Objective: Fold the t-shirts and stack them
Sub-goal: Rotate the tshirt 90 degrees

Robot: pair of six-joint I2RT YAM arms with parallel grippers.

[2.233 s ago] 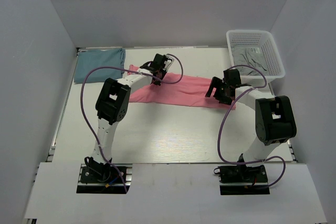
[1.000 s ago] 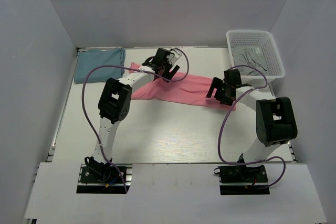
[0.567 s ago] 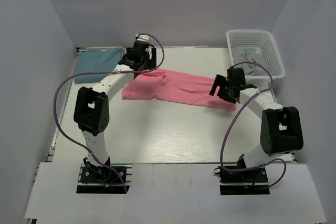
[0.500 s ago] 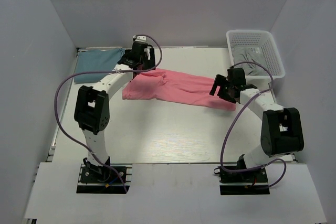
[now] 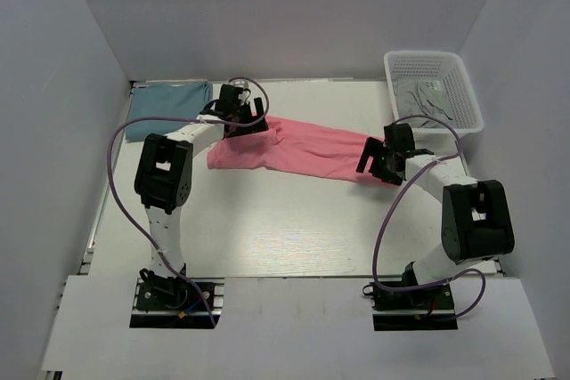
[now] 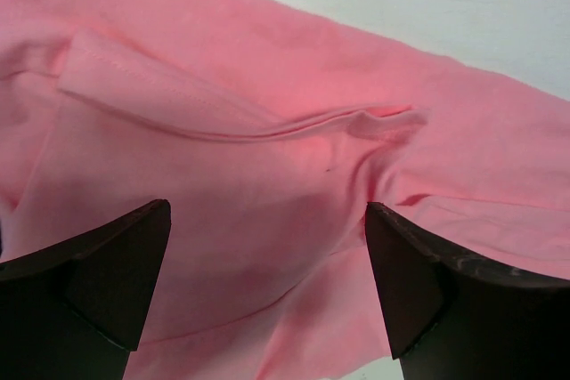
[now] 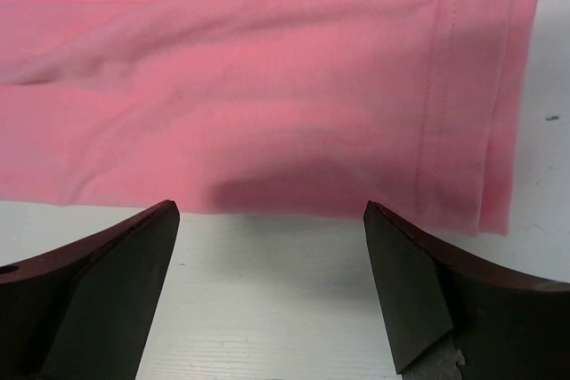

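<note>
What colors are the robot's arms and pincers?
The left arm and right arm are white tubes with chunky black joints. A purple cable loops along each one. The pincer fingers are dark wedges.

A spread shirt (image 5: 307, 150) is laid left to right across the far half of the table (image 5: 285, 229). A folded shirt (image 5: 167, 104) is placed in the far left corner, just beside the spread shirt's left end. A basket (image 5: 470, 95) is set in the far right corner, with cloth (image 5: 426, 97) in it. The left gripper (image 5: 249, 123) is held over the spread shirt's left end, the right gripper (image 5: 378, 166) over its right end, before the basket.
</note>
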